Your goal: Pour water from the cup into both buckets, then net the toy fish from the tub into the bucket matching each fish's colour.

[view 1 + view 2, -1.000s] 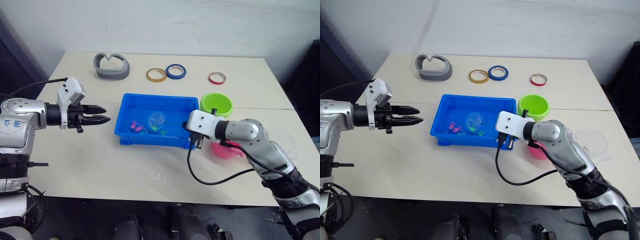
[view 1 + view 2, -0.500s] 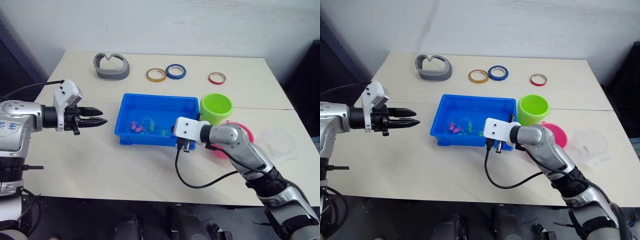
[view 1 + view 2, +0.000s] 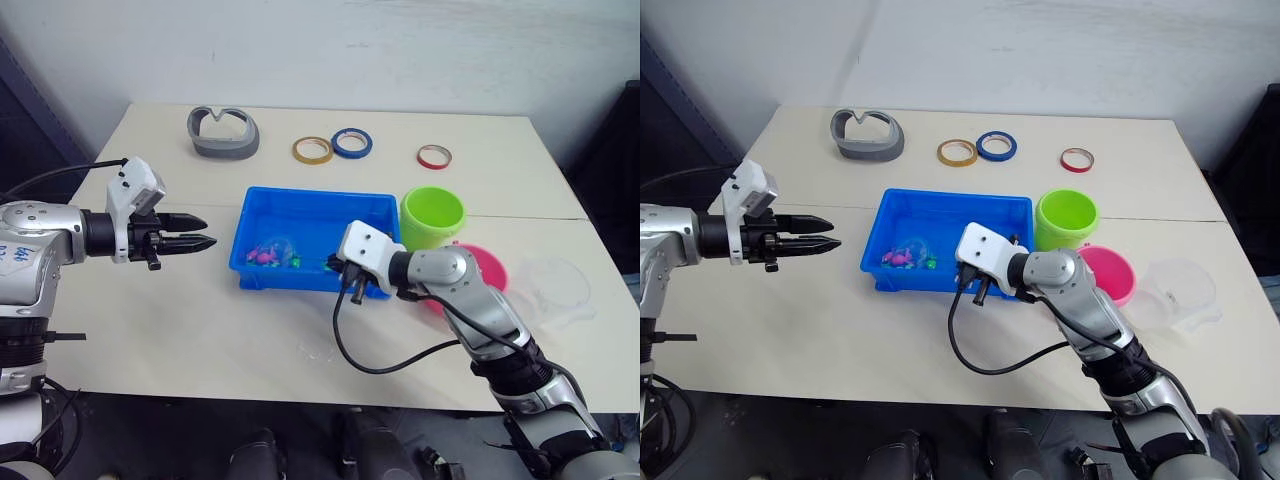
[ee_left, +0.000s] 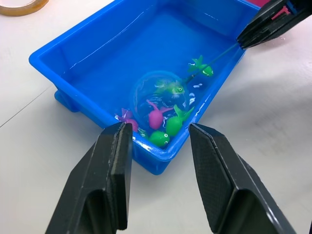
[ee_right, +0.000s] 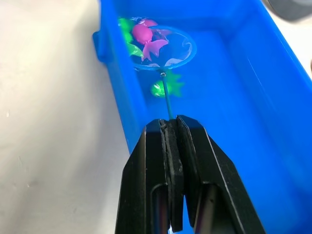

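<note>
The blue tub (image 3: 310, 205) holds water and several toy fish, such as a pink one (image 4: 155, 117) and a green one (image 4: 173, 125). The net (image 4: 161, 91) lies in the tub's left end with its hoop among the fish. My right gripper (image 5: 171, 130) is at the tub's near rim, shut on the net's thin handle. My left gripper (image 3: 208, 232) hovers open to the left of the tub, pointing at it. The green bucket (image 3: 432, 215) and the pink bucket (image 3: 490, 268) stand right of the tub. The clear cup (image 3: 560, 285) is further right.
A grey curved object (image 3: 222, 132) lies at the back left. Yellow (image 3: 312, 150), blue (image 3: 352, 142) and red (image 3: 433, 156) tape rings lie along the back. Water drops (image 3: 318, 350) glisten on the table in front of the tub.
My right gripper has moved left along the tub's near side, dragging the net hoop to the tub's left end among the fish. The left gripper drew back slightly, then held still.
</note>
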`<state>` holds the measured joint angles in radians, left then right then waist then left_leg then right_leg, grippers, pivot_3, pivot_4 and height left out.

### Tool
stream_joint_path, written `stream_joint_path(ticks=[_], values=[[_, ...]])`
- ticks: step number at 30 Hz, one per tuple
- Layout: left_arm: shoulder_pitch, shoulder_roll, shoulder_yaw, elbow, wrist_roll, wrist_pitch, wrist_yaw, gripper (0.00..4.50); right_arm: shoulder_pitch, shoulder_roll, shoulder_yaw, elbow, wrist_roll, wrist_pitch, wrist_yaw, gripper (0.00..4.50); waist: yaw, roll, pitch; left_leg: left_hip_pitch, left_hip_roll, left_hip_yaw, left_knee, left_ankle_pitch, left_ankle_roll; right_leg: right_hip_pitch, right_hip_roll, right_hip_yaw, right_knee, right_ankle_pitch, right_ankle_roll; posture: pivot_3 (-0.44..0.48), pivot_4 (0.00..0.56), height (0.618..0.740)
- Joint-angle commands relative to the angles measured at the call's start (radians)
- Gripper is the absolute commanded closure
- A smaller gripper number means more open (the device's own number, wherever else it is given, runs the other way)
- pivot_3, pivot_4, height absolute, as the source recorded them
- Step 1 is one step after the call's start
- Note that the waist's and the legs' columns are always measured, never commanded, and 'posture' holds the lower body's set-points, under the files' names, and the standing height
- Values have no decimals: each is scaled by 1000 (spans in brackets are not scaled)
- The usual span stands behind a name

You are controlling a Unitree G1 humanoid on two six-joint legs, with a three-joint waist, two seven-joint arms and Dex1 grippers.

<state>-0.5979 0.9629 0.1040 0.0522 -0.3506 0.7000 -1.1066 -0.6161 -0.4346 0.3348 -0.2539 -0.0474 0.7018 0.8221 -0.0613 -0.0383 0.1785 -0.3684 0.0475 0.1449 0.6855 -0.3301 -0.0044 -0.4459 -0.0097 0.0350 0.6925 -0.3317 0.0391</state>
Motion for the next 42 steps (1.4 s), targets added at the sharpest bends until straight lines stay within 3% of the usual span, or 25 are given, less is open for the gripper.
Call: stream_joint_path(ticks=[1, 34, 42], values=[[1, 27, 33, -27, -16, -1, 3, 2385, -14, 11, -36, -54, 41, 49, -13, 4500, -1, 0, 0, 0, 0, 0, 0, 0, 0, 0, 0, 0, 0, 0, 0, 0, 150, 738], [-126, -44, -72, 62, -4, -62, -46, 2385, -72, -153, -109, -177, 142, 88, -27, 4500, -4, -1, 0, -1, 0, 0, 0, 0, 0, 0, 0, 0, -1, 0, 0, 0, 150, 738], [-232, -136, -147, 117, -7, -93, -116, 2385, -39, -285, -236, -238, 202, 108, 15, 4500, 10, -1, 0, -2, -1, -1, 0, 0, 1, 0, 0, -1, -3, 0, 0, 0, 150, 738]])
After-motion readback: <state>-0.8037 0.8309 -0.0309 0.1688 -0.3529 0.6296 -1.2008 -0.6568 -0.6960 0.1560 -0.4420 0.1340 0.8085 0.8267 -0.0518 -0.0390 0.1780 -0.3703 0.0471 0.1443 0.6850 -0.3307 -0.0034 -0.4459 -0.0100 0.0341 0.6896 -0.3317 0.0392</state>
